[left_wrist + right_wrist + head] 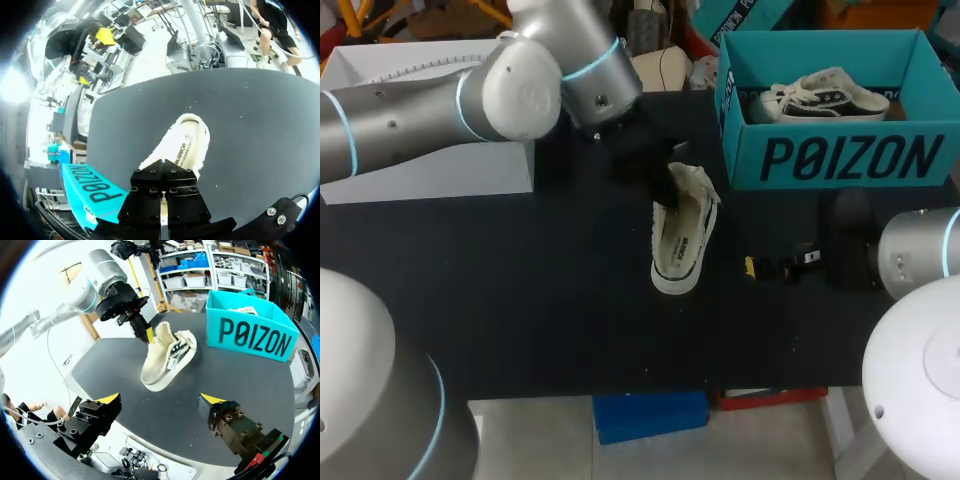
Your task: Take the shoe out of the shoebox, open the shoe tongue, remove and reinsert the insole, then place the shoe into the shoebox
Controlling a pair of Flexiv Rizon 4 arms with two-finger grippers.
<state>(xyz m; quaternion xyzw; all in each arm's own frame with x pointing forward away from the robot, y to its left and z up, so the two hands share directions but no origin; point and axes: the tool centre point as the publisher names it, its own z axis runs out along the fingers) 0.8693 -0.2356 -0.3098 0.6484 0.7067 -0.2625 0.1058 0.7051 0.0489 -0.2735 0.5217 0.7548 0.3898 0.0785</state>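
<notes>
A cream canvas shoe [682, 240] lies on the black table, its heel toward the front edge. In the right wrist view the shoe [167, 360] stands on its sole with its tongue [165, 332] pulled up. My left gripper [660, 185] is at the shoe's far end, shut on that raised tongue; from its own wrist the shoe [180, 147] stretches out ahead of the closed black fingers [150, 200]. My right gripper [160, 402] stands wide open and empty, a little short of the shoe's side. The teal shoebox [840, 160] at the back right holds a second, dark-and-white shoe [825, 98].
A white box [420, 175] stands at the back left, under my left arm. Bare black tabletop [520, 300] stretches in front of and left of the shoe. The teal shoebox [250, 332] stands beyond my right gripper.
</notes>
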